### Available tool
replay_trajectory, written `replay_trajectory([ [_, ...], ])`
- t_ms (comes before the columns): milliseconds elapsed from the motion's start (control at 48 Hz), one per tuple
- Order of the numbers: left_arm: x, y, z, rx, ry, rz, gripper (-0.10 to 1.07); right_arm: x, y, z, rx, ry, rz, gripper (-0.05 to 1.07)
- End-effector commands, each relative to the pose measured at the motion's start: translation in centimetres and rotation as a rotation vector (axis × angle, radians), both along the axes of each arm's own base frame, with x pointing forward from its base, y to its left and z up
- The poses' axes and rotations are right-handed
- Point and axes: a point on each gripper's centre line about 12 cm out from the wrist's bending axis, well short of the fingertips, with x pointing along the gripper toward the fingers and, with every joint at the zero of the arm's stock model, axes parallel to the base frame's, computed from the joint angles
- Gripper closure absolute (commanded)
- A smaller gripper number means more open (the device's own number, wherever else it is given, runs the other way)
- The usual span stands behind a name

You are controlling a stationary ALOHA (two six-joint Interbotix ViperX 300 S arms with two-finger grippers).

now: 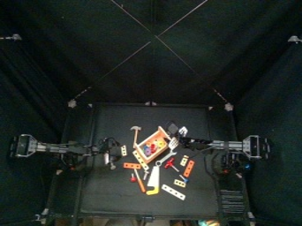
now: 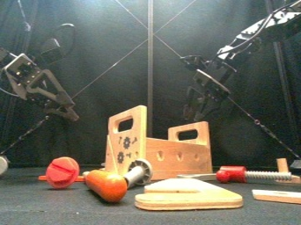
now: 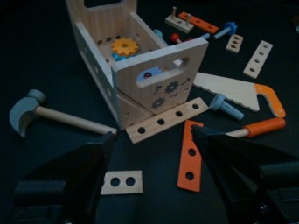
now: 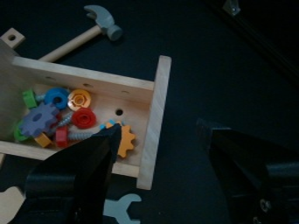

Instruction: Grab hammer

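One hammer [image 3: 47,115] with a grey head and wooden handle lies on the worktop [image 3: 35,52]. There is one wooden toolbox [image 3: 131,54], open at the top. One toy saw [image 3: 239,96] with an orange handle is visible. Several flat wooden strips with holes show in the left wrist view, some plain [image 3: 165,121] and some orange [image 3: 190,154]. One grey wrench [image 4: 121,209] shows in the right wrist view. Two grippers, the left [image 3: 156,171] and the right [image 4: 163,166], are present.
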Motion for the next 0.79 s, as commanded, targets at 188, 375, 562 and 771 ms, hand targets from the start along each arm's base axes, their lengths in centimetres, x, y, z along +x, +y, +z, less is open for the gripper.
replay_trajectory([
  [188,1.6,3.1,2.6,-0.155,-0.088,0.222,-0.05,-1.9,0.3,3.1,-0.025,-0.101,-0.002,0.04],
  [375,1.9,7.4,3.2,-0.290,-0.138,0.470,-0.05,-2.9,0.5,3.0,-0.020,-0.104,-0.006,0.04],
  [562,2.9,9.1,3.2,-0.372,-0.149,0.570,-0.05,-2.9,0.4,2.7,-0.011,-0.101,-0.011,0.04],
  [771,3.9,10.6,2.6,-0.454,-0.108,0.637,-0.05,-2.8,0.4,2.7,-0.004,-0.103,-0.012,0.04],
])
